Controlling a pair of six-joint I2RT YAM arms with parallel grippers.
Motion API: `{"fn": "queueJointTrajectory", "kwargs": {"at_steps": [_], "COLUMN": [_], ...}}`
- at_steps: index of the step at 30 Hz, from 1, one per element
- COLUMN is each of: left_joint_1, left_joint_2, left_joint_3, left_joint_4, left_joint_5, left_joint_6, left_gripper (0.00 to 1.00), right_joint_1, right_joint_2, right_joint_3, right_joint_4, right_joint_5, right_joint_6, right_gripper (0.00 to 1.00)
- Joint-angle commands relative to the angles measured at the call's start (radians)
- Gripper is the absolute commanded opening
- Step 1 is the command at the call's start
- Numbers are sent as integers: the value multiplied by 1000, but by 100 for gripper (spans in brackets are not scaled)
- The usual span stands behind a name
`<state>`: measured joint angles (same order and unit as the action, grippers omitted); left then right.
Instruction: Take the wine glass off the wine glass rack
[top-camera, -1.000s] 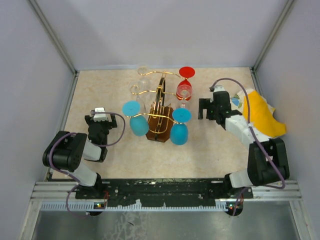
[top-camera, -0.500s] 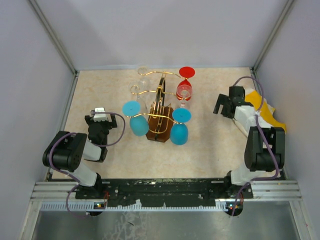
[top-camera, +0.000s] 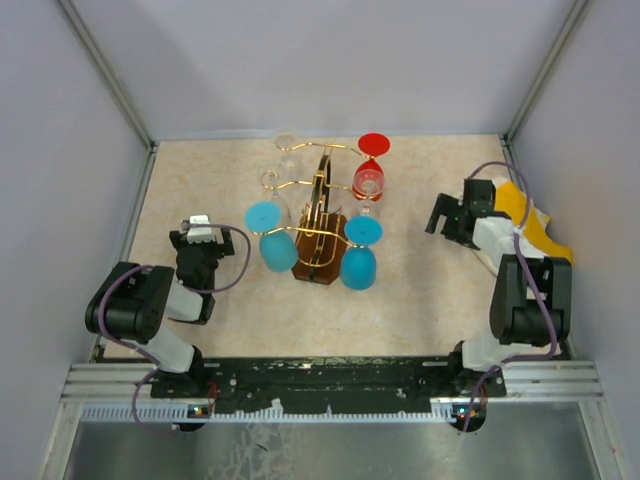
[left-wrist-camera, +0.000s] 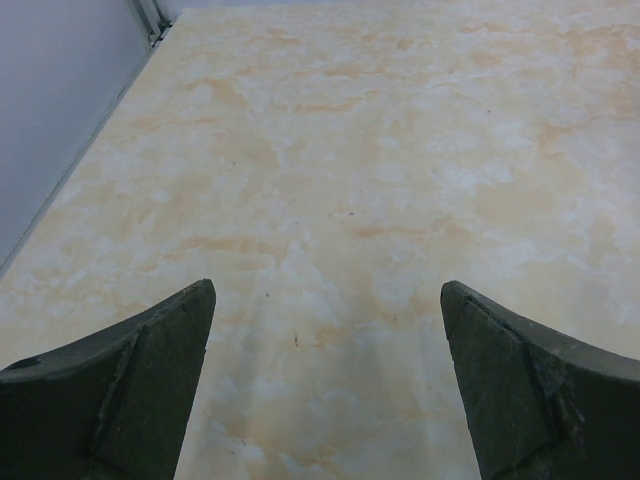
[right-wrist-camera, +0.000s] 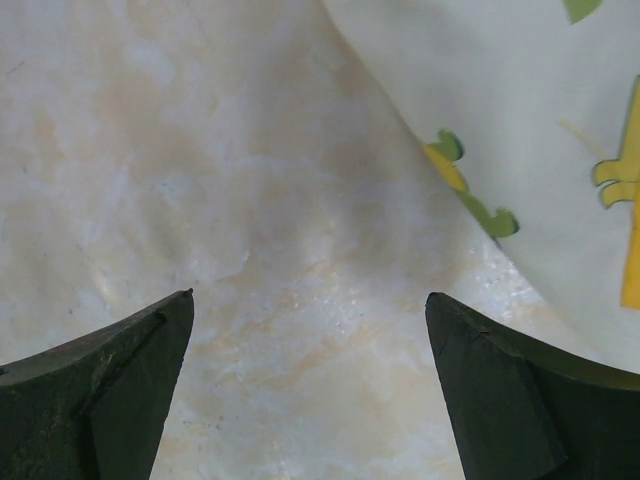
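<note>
Gold wire on a dark wooden base makes up the rack (top-camera: 320, 228), which stands upright near the middle of the table (top-camera: 430, 290), a little toward the far wall. We count several glasses hanging upside down from its arms. A blue glass (top-camera: 277, 250) hangs on the left side at the near end, and a second blue glass (top-camera: 357, 268) hangs on the right side at the near end. A red glass (top-camera: 368, 182) hangs on the right side farther back. On the far left side we make out clear glasses (top-camera: 288, 160), though they are faint and we cannot say how many.

Neither arm touches the rack or any glass. Our left gripper (left-wrist-camera: 325, 287) sits low by the left edge of the table, well apart from the rack, its jaws spread wide with only bare marbled tabletop between them. Our right gripper (right-wrist-camera: 310, 294) is over at the right side, also well apart from the rack, its jaws likewise wide apart and holding nothing. Just beside it lies a white and yellow cloth (right-wrist-camera: 520, 130), crumpled against the right wall; in the wrist view its edge shows small green and yellow prints.
</note>
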<state>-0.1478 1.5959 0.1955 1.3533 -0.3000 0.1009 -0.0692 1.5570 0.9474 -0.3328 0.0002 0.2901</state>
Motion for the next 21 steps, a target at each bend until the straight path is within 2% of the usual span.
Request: {"fn": "queueJointTrajectory", "kwargs": {"at_steps": [1, 6, 12, 21], "left_joint_1": [5, 5, 5, 4], "left_joint_2": [10, 10, 10, 10], "left_joint_3": [12, 12, 12, 12], "left_joint_4": [26, 26, 26, 25], "left_joint_5": [5, 5, 5, 6], "left_joint_6": [-15, -15, -16, -15], "left_gripper": [100, 100, 100, 100], "right_joint_1": [1, 11, 83, 84], "right_joint_2": [-98, -152, -207, -211], "right_joint_3": [-48, -64, -56, 6], "right_joint_4": [91, 112, 97, -62], "right_joint_5": [-145, -206, -189, -147], "right_joint_6": [-16, -55, -63, -75], "right_gripper": [99, 99, 99, 99]}}
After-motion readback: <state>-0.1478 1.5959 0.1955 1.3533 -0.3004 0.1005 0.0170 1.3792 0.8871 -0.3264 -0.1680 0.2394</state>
